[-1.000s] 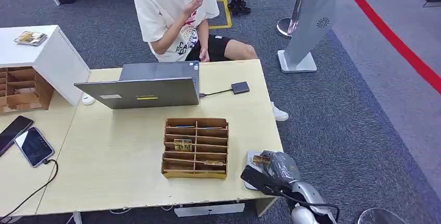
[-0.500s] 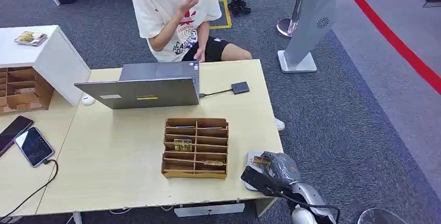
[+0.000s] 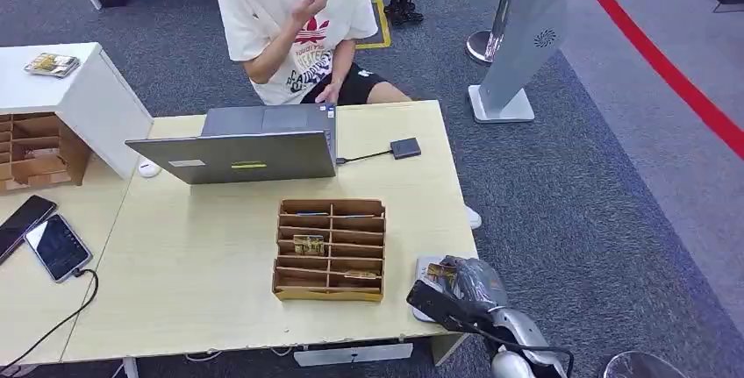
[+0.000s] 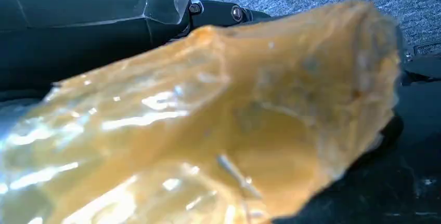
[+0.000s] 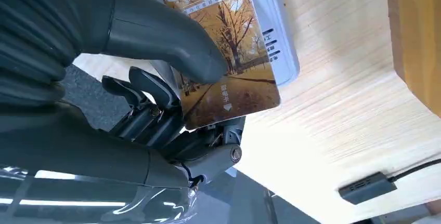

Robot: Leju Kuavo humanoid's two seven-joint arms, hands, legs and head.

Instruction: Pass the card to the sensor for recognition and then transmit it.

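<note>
Pale wooden bench (image 3: pixel 219 281) under everything, with a seated person (image 3: pixel 294 27) at its far side behind an open laptop (image 3: pixel 241 146). Wooden slotted rack (image 3: pixel 331 249) mid-bench, a few cards in its compartments. Right hand (image 3: pixel 465 283) at the near right corner, wrapped in clear plastic, thumb (image 5: pixel 161 34) pressed on the face of the card (image 5: pixel 223 73) and dark fingers (image 5: pixel 151 115) curled beneath, pinching it. Card held flat over the pale grey sensor (image 5: pixel 273 26) on the bench, overlapping it; touching or not, cannot tell. Left hand (image 4: pixel 208 125) an amber, plastic-covered blur up close; grip cannot be told.
</note>
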